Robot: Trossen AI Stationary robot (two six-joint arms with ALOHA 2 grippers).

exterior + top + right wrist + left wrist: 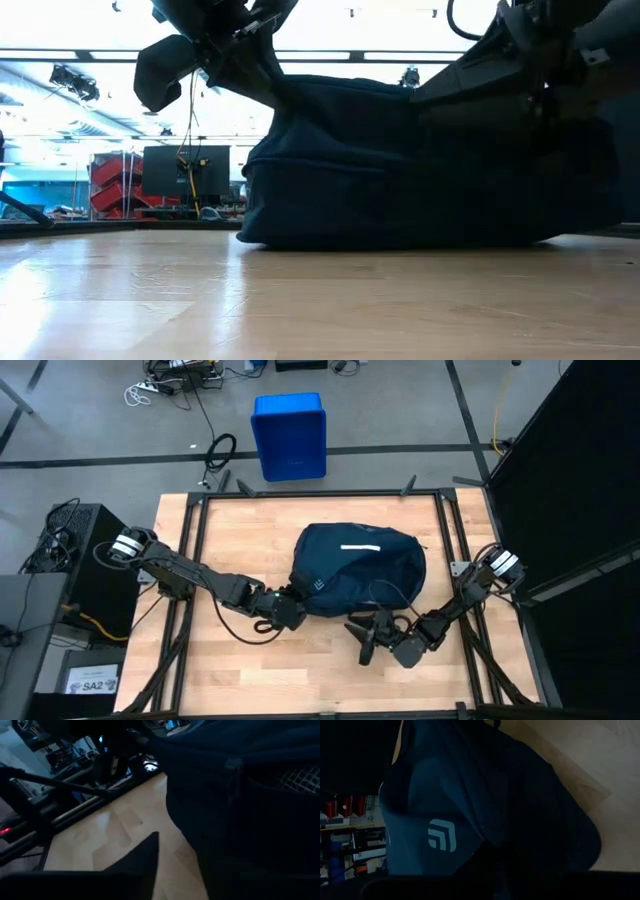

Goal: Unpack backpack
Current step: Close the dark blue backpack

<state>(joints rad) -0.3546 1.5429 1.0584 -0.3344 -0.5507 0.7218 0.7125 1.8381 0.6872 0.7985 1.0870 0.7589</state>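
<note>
Now one backpack (360, 565), two grippers (295, 603) (372, 635) beside it.

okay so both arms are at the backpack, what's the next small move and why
Probably bring the right gripper in to the backpack edge nearest it and find the opening. The bag looks closed, nothing is out on the table, and the left gripper is already pressed against its other side.
</note>
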